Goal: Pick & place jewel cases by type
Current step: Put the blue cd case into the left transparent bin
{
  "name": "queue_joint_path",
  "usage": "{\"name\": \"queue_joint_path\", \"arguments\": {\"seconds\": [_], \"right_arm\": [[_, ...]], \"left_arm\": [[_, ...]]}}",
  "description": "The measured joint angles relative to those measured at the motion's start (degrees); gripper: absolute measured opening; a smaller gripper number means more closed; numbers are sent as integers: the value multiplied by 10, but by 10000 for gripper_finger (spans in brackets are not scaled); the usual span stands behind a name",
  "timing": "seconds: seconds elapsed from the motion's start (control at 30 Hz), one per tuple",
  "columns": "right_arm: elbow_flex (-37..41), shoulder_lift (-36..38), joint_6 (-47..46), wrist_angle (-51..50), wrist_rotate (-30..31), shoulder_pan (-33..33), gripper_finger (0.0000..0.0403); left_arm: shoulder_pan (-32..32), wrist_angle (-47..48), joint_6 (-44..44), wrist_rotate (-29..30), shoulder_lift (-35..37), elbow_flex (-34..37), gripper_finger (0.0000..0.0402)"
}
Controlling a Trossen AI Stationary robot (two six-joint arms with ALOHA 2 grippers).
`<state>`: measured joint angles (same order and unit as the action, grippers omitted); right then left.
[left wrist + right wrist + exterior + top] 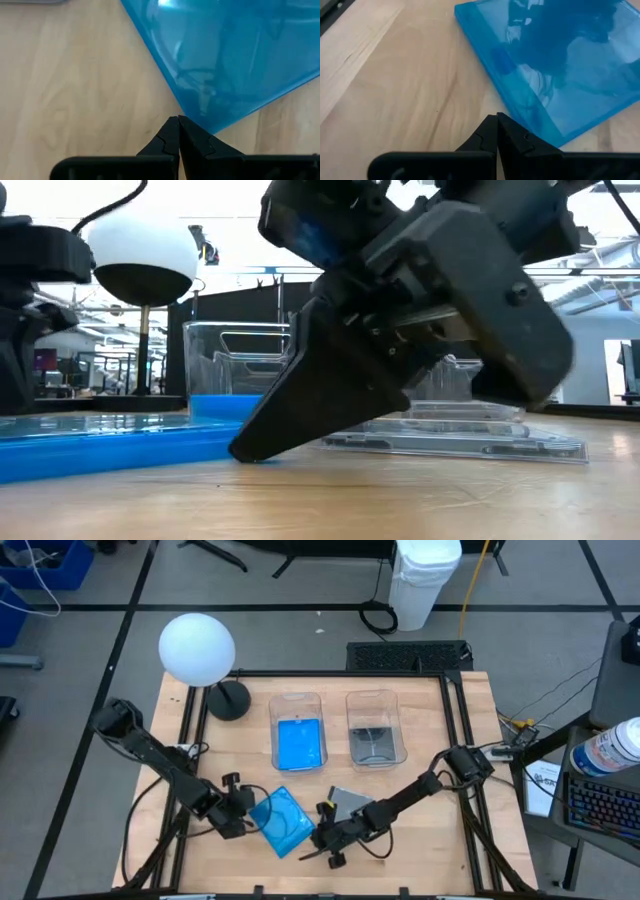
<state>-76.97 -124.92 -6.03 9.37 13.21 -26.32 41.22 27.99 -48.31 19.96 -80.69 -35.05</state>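
We see a bright blue flat plastic jewel case (281, 821) lying tilted on the wooden table (440, 850) near its front edge, between the two arms. The left gripper (178, 120) sits low at one corner of this case, its two dark fingers pressed together with nothing between them. The right gripper (496, 118) is down at the table on the case's other side, just beside its edge, fingers likewise closed and empty. A grey see-through squarish case (350, 803) lies flat just behind the right gripper. Farther back stand two clear deep plastic tubs: the left tub (297, 706) holds another blue case (300, 744), the right tub (374, 700) holds a grey one (374, 744).
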Motion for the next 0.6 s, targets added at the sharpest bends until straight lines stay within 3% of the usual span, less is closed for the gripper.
{"name": "queue_joint_path", "arguments": {"seconds": [0.13,0.37,0.6], "right_arm": [[0,-7,-8,4,-3,13,0],[2,30,9,-22,9,-5,0],[-1,90,-22,-78,82,1,0]], "left_arm": [[-8,-15,36,-17,-37,0,3],[17,8,108,53,-30,-15,16],[51,18,206,107,-34,-67,9]]}}
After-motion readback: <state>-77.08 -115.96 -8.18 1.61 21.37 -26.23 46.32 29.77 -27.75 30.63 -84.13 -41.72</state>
